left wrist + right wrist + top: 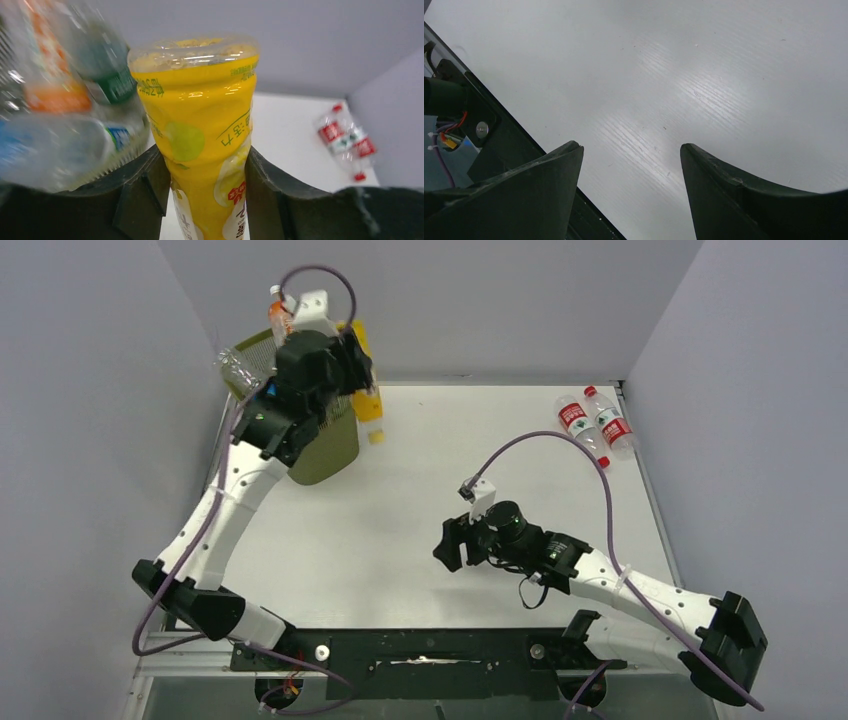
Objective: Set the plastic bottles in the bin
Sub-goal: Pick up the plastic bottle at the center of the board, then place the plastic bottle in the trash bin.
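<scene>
Pinched in left gripper (pixel 202 167), jaws narrow: yellow bottle (pixel 195 115) at rim of bin (pixel 335 455) heaped with bottles (pixel 65 125). Right gripper (pixel 631 160) parted, empty, above table (pixel 674 75). Hazard on release: rebound off heap, fall outside.

On my feed I see a white desk (pixel 400 540) boxed in on three sides by plain, pale grey panels: a back wall (pixel 450 300), a left wall (pixel 90 390) and a right wall (pixel 760 390). In the right wrist view the desk's surface shows a fine straight grain and a soft, diffuse sheen. A black rail (pixel 420 650) runs along its near edge.
</scene>
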